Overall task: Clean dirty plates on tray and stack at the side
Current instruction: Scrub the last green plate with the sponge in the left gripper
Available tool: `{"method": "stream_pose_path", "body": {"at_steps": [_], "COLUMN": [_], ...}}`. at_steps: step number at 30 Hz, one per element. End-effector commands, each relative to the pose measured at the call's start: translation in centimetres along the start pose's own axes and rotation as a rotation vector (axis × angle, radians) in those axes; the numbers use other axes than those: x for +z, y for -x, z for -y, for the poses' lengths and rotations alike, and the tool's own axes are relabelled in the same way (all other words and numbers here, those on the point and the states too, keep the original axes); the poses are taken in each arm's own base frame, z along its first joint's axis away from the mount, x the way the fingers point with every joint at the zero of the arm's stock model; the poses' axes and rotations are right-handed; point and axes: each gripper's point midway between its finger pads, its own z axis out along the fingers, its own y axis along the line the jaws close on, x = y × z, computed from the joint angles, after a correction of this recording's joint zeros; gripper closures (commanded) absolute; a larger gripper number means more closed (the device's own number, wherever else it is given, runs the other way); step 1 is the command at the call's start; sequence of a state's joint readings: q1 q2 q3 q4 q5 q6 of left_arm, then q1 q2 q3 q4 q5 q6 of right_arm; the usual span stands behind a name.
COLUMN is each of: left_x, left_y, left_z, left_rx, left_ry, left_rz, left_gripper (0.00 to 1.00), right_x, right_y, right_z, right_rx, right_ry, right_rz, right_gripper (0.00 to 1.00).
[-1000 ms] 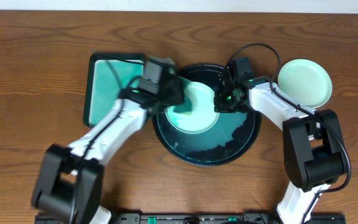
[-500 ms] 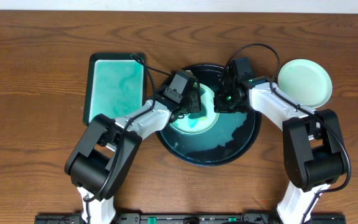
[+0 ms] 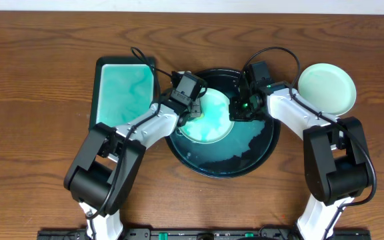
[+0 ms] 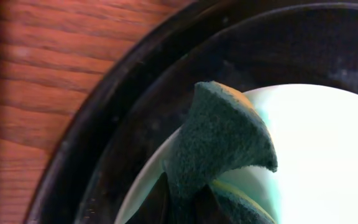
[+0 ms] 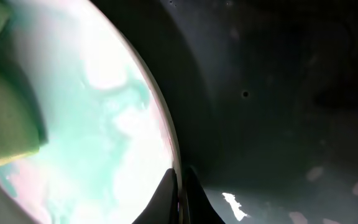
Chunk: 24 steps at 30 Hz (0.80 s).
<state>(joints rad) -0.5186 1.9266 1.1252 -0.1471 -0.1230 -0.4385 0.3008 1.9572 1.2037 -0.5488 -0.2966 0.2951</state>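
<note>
The brown wooden table [image 3: 39, 60] carries the large round black tray [image 3: 245, 170], which lies beneath both pincers. A rectangular teal tray [image 3: 122, 93] sits just outward of the left pincer [image 3: 191, 108]. Between the two pincers, in the black tray's far half, lies the smeared white plate [image 3: 212, 125], with teal marks across its face. A second white plate [image 3: 327, 88] rests on the table outward of the right pincer [image 3: 239, 110], well apart from it; no third shows. The left pincer is clamped narrow on a folded dark green sponge [image 4: 219, 140] with yellow backing, whose tip meets the plate's edge. The right pincer is nipped tight on the opposite rim, steadying it. Scrubbing looks to be the step in hand. Next, the sponge should sweep inward over the smears before the plate goes to the side.
</note>
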Motion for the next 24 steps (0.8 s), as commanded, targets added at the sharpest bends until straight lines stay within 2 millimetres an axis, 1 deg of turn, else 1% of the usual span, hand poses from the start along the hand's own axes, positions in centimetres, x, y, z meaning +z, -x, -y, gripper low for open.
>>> {"method": "stream_pose_path", "body": {"at_steps": [1,2,3,5,7,8,10,15,18,20,21,24], "left_x": [-1.2,-1.9,-2.2,-3.0,-3.4,-3.3,-2.9,-0.7,0.6,1.1,1.4,1.8], "left_y": [2.4,2.6,2.6,2.4,1.7,0.7,-0.3,-3.2,-4.2,-4.5,-4.5,-4.1], "left_z": [-5.0,-3.8,-3.0,-0.8,0.9,2.1,3.1,4.7,5.6,5.6,4.9,0.4], "left_rx": [-0.009,-0.025,-0.038,-0.088,-0.162,-0.221,-0.226,-0.183,-0.145,-0.105,-0.092,-0.06], "left_ry": [0.162,0.093,0.049,-0.079,-0.179,-0.239,-0.275,-0.278,-0.288,-0.285,-0.254,-0.041], "left_rz": [0.082,0.077,0.069,0.032,-0.023,-0.081,-0.127,-0.19,-0.195,-0.191,-0.183,-0.141], "left_gripper": [0.93,0.93,0.93,0.93,0.93,0.93,0.93,0.93,0.93,0.93,0.92,0.93], "right_x": [1.0,1.0,1.0,1.0,1.0,1.0,1.0,1.1,1.1,1.0,1.1,1.1], "right_y": [-1.0,-1.0,-1.0,-1.0,-1.0,-1.0,-0.9,-0.9,-0.9,-0.9,-0.9,-1.0], "right_z": [0.8,0.8,0.8,0.8,0.8,0.8,0.8,0.8,0.8,0.8,0.8,0.8], "right_rx": [-0.011,-0.011,-0.011,-0.011,-0.011,-0.011,-0.012,-0.013,-0.012,-0.011,-0.012,-0.012], "right_ry": [-0.022,-0.022,-0.022,-0.022,-0.022,-0.022,-0.021,-0.02,-0.021,-0.021,-0.021,-0.021], "right_rz": [-0.047,-0.047,-0.047,-0.047,-0.047,-0.046,-0.043,-0.042,-0.043,-0.044,-0.044,-0.044], "right_gripper": [0.99,0.99,0.99,0.99,0.99,0.99,0.99,0.99,0.99,0.99,0.99,0.99]}}
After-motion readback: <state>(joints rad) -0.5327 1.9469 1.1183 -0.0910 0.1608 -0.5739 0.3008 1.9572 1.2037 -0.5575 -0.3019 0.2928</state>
